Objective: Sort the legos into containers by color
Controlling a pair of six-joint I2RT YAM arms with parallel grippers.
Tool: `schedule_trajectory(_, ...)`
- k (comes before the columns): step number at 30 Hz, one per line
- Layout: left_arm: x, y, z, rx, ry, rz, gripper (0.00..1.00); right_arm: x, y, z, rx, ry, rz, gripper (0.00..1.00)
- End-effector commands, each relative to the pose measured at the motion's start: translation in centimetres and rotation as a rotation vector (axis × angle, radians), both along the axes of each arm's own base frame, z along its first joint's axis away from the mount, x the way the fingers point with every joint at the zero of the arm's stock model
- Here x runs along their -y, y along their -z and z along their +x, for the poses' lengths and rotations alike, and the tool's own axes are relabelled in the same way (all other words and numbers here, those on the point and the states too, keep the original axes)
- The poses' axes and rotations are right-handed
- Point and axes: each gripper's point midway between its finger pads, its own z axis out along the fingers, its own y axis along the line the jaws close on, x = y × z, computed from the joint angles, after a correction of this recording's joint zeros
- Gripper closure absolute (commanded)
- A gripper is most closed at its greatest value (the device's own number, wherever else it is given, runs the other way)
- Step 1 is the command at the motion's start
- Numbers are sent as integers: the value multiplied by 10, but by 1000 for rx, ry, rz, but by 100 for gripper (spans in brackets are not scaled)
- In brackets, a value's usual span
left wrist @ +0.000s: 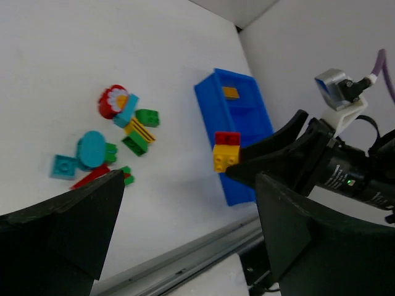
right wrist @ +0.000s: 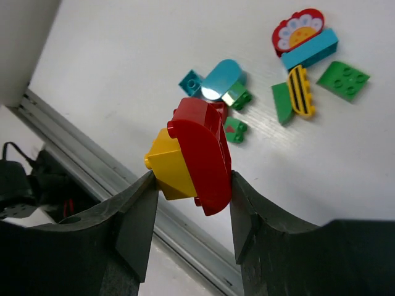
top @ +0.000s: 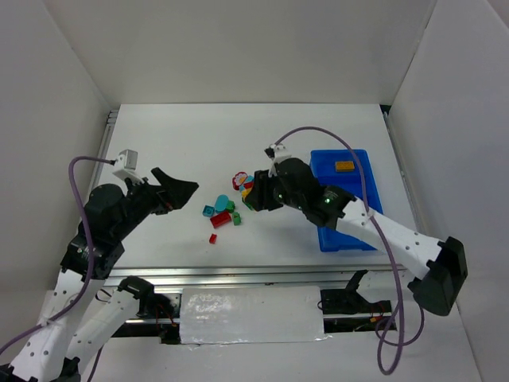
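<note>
Legos (top: 225, 213) lay loose in a small pile on the white tabletop (top: 199, 143), a little left of the blue tray (top: 340, 185). One orange piece (top: 344, 166) sat in the tray's far compartment. The only markings I could make out were a flower print on a red round piece, a red mark on a green piece and black stripes on a yellow piece (right wrist: 300, 91). A cyan bar (right wrist: 308, 49) touched the flower piece.

My right arm reached from its base across the tray toward the pile. The right gripper (right wrist: 191, 179) was clamped on a red-and-yellow stack (right wrist: 197, 154), lifted clear of the tabletop beside the pile's right edge.

My left arm reached out over the left side of the tabletop. The left gripper (top: 176, 187) hung above the tabletop, pointed at the pile, with its jaws spread wide and nothing between them.
</note>
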Motion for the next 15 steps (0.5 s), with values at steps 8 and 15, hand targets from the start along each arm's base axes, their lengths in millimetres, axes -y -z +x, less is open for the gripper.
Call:
schedule_trajectory(8,75,2,-4,-12,330,-222,5,-36,-52,-65,39,-76,251,91)
schedule_trajectory(15,107,17,-11,-52,414,-211,4,-51,-55,-68,44,-86,228,90)
